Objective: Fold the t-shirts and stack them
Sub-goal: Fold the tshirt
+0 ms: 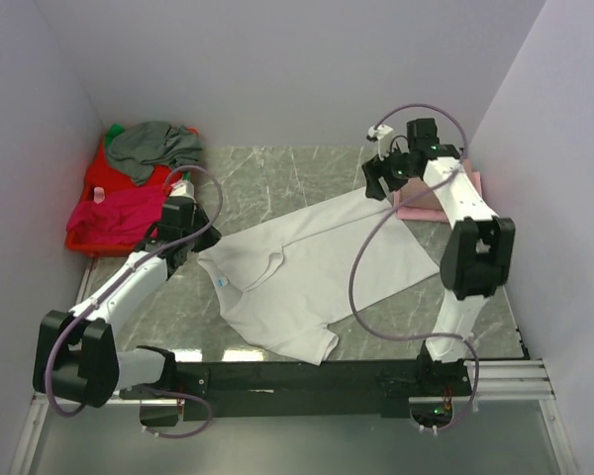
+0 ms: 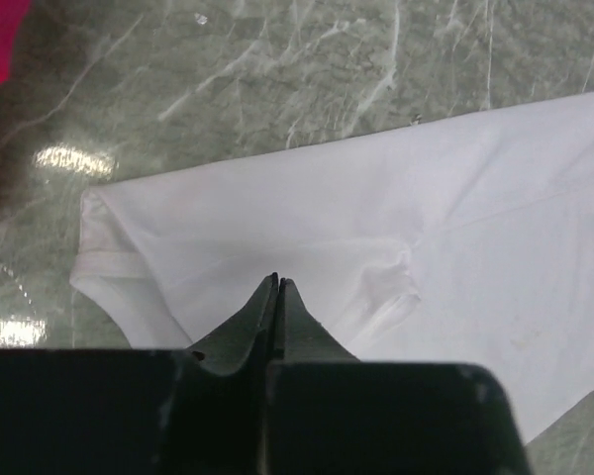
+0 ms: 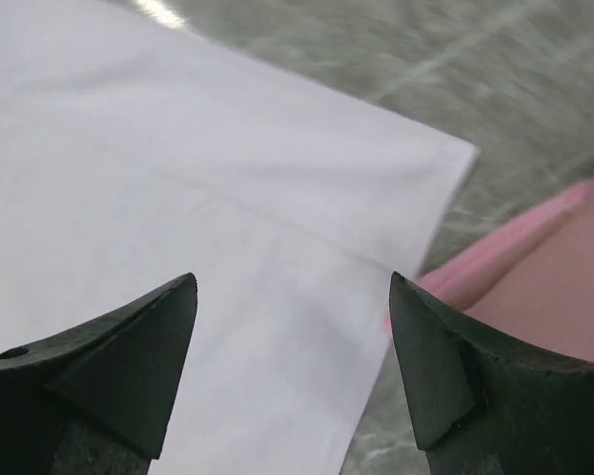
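Bench (image 1: pixel 277 178): grey marbled top with one shirt laid out for work.

White t-shirt (image 1: pixel 317 267): lying flat across the middle on a slant, collar toward the near-left corner and hem toward the far-right corner. One sleeve (image 2: pixel 109 247) is folded in on top of the body, the other lies by the near edge. There is a small pucker near the shoulder, otherwise the cloth is fairly smooth.

Red basket (image 1: pixel 76 240): in the far-left corner, holding a grey shirt (image 1: pixel 153 148) and a magenta shirt (image 1: pixel 119 208) not yet done.

Pink shirt (image 1: pixel 416 210): folded at the right edge toward the far-right corner, likely the start of the stack.

Right tool (image 3: pixel 292 287): jaws wide, hovering over the hem corner (image 3: pixel 455 153), just beside the pink shirt.

Left tool (image 2: pixel 278 287): jaws pressed together over the shoulder by the sleeve. No cloth is pinched.

Neck label (image 1: pixel 221 282): blue, facing up at the collar.

Judgement: the step is a later fold. The right tool should take only the white hem corner, close to the edge, and keep clear of the pink cloth. The left tool should take the matching shoulder, so both ends lift level and the fold line runs straight. Keep low so the cloth does not drag or bunch.
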`<move>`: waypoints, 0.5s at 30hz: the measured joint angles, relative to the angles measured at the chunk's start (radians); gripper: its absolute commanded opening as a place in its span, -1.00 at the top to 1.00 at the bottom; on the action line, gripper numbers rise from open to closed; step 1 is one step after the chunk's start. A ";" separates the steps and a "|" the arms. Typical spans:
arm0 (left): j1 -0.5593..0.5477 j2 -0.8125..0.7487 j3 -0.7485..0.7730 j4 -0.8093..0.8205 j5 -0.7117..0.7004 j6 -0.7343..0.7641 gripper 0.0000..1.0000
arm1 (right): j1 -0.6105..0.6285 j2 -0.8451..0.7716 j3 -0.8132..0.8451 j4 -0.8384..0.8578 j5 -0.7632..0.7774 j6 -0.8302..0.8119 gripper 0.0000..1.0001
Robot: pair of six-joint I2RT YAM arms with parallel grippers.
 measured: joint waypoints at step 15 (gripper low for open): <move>-0.049 0.325 0.110 0.042 0.011 0.033 0.99 | 0.004 -0.433 -0.669 -0.130 -0.382 -0.479 -0.79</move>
